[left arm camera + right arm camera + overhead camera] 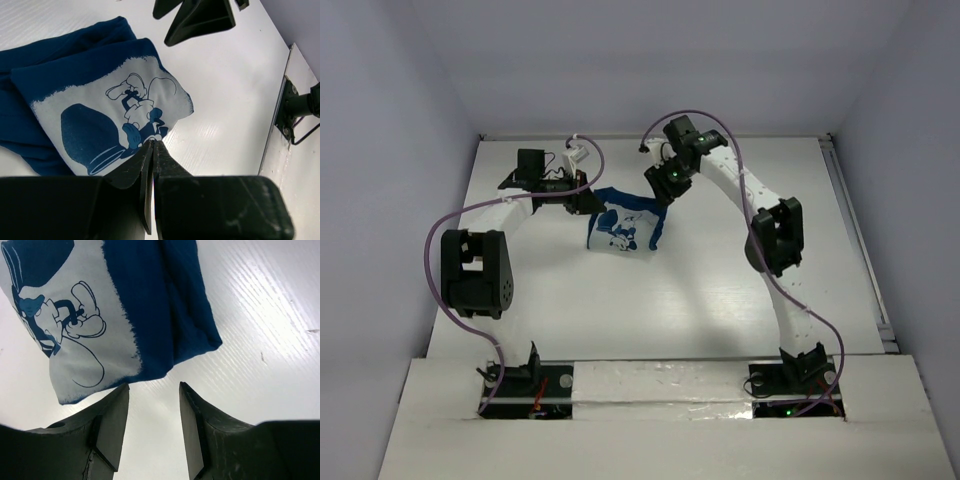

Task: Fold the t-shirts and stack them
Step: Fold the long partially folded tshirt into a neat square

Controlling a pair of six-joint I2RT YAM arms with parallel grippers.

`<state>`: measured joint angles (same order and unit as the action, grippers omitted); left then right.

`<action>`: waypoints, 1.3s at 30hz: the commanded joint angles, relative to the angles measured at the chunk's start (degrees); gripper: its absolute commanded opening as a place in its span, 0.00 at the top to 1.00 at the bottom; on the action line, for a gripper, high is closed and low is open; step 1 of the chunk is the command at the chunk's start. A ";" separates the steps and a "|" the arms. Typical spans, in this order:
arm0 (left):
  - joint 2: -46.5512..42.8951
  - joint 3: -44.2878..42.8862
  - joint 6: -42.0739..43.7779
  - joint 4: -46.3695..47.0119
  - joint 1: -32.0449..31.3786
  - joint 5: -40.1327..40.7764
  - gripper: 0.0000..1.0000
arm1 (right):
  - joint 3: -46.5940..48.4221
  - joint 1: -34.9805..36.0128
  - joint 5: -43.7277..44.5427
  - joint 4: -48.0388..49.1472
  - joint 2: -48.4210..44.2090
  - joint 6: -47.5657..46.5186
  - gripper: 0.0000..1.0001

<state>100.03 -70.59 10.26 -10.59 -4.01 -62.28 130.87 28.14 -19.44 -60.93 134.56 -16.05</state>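
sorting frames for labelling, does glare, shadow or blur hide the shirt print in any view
Top external: even light, soft shadows on the white table, dark navy-blue cloth t-shirt with a white printed graphic small but unhidden. Left wrist: print sharp, faint sheen on table. Right wrist: print clear, glare streaks on table only.

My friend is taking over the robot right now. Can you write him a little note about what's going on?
Left gripper: shut, tips at the printed edge of the t-shirt; cannot tell whether cloth is pinched.
Right gripper: open, empty, just off the other side.
The t-shirt lies on the table between them, folded into a small bundle, print up.
Left to do: only one shirt in view, nothing stacked.
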 commanded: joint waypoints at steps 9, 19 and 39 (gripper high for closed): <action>-1.59 -0.96 1.34 -0.31 0.23 -1.35 1.00 | 3.87 -0.28 -7.71 -2.79 2.81 -1.26 0.47; -1.68 -0.78 1.52 -0.13 0.23 -1.26 1.00 | 4.66 -0.28 -7.54 -4.11 5.27 -0.21 0.47; -2.03 -0.43 2.22 -0.57 0.23 -2.05 1.00 | 8.44 -0.28 -0.43 -2.88 6.68 2.69 0.46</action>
<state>100.03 -70.59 11.44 -11.00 -4.01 -62.35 136.90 27.81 -21.91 -64.49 141.91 -14.41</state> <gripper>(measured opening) 0.003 0.540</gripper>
